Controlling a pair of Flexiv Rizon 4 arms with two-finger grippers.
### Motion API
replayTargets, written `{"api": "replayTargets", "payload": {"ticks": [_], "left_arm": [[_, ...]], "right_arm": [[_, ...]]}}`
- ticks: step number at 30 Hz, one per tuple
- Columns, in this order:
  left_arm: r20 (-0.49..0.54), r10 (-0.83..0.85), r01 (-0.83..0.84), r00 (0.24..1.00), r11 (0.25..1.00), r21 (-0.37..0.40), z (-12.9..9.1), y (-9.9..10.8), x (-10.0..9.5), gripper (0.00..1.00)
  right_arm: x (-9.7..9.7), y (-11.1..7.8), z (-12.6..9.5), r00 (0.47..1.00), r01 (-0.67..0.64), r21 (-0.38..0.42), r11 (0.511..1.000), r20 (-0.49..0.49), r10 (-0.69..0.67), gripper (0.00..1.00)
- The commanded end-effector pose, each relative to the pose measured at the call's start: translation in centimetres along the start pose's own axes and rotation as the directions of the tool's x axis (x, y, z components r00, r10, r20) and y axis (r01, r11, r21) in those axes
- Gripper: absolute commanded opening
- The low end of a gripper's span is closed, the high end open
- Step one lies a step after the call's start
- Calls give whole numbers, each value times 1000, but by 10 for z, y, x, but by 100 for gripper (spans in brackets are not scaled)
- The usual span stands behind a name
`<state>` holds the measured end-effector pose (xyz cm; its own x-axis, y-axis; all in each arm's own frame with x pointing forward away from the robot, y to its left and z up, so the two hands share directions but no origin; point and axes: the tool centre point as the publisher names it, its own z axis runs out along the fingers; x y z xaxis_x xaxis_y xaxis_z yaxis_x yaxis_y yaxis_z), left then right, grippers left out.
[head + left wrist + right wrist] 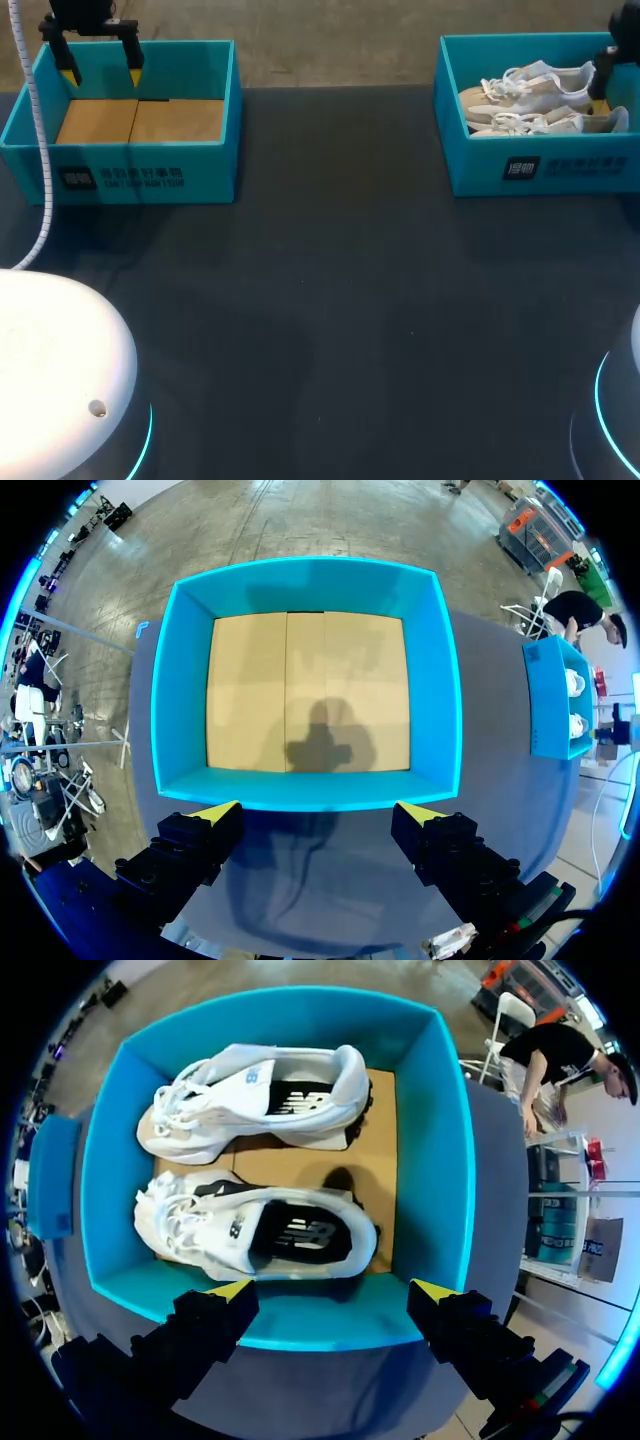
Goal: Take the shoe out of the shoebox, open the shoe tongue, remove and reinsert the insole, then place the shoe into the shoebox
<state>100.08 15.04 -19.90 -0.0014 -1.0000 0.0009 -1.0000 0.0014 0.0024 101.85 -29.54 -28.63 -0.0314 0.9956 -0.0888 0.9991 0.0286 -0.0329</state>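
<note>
Two white and beige shoes stand upright in the blue shoebox (480, 170) at the table's far right: one shoe (262, 1100) at the far side, the other shoe (262, 1232) nearer my fingers. My right gripper (333, 1290) hangs open above the box's near wall, touching nothing. In the head view only part of my right arm (616, 55) shows, at the box's right end. My left gripper (101, 72) stands open over the near wall of a second blue box (178, 690) at the far left. That box holds nothing; its cardboard floor (300, 690) is bare.
The dark table (330, 300) stretches between the two boxes and towards the front. A white cable (40, 150) hangs down past the left box's left end. The white arm bases (60, 370) stand at the front corners.
</note>
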Motion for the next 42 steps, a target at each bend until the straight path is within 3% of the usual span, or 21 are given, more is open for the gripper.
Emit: {"api": "replayTargets", "payload": {"ticks": [1,11,17,21,42], "left_arm": [[0,0,0,1000,1000,0,0,0,0,100],[0,0,0,1000,1000,0,0,0,0,100],[0,0,0,1000,1000,0,0,0,0,100],[0,0,0,1000,1000,0,0,0,0,100],[0,0,0,1000,1000,0,0,0,0,100]], "right_arm": [[0,14,11,1000,10,26,1000,4,-10,100],[-14,21,33,1000,10,34,999,-27,-9,100],[-20,23,45,1000,7,52,999,-30,-6,88],[-21,24,51,999,10,59,998,-36,-8,86],[-24,28,78,997,23,56,998,-73,-19,89]]}}
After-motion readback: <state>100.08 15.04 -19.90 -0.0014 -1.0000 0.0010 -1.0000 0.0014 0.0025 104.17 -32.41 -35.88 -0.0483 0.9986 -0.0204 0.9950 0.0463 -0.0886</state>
